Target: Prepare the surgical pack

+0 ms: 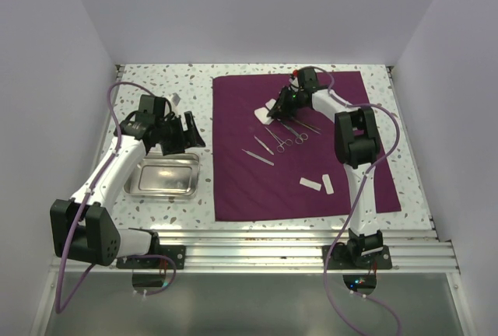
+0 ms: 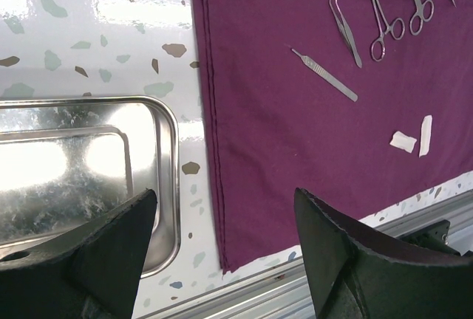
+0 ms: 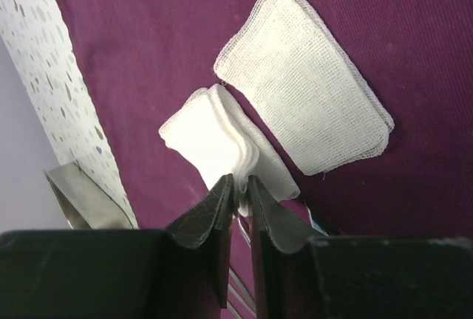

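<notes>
The right hand [image 3: 240, 182], nearly closed, pinches a folded gauze [image 3: 199, 138] on the far part of the purple cloth [image 3: 148, 38] beside a second gauze [image 3: 303, 105], while the left hand [image 2: 225, 197], wide open and empty, hovers off the cloth's left edge above the tray [image 2: 168, 156].

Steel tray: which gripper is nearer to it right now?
Left. The left gripper hangs open just above the steel tray's right edge; the right gripper is far across the purple cloth, pinching a gauze square.
</notes>
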Robot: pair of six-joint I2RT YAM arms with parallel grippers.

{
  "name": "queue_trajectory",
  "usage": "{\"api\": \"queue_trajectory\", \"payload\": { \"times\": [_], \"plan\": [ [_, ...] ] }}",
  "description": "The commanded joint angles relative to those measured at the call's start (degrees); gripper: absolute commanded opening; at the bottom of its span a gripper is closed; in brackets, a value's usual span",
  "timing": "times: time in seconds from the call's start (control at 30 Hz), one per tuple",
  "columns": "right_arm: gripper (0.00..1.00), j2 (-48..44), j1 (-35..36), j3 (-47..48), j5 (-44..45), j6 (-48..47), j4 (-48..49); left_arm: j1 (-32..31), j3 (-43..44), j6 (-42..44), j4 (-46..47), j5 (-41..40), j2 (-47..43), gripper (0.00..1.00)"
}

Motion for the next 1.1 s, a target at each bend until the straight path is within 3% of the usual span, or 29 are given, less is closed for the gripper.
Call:
{"api": "queue_trajectory", "payload": {
  "times": [0.0,0.07,0.3,0.73,1.07],
  "plan": [
    [0.23,-0.53,-0.22,2.07,0.77,-1.70,-0.83,-0.39,1.76,0.09,2.66,1.11,0.10,0.79],
    [0.37,-1.67,-0.22,2.42,1.21,-2.23,-2.57,-0.39,1.59,-0.09,2.83,1.11,0.10,0.79],
    [0.44,-5.54,-0.40,0.50,2.44,-3.30,-5.67,-0.39,0.45,-0.70,3.45,1.64,-0.78,0.78],
    [0.46,-6.96,-0.40,-7.24,2.26,3.21,0.66,-0.39,0.18,-1.06,3.53,2.17,-1.04,0.79],
    [0.46,-4.94,-0.05,-7.16,4.29,11.39,6.29,-0.39,0.44,-1.14,3.45,2.08,-1.22,0.78]
  ]
}}
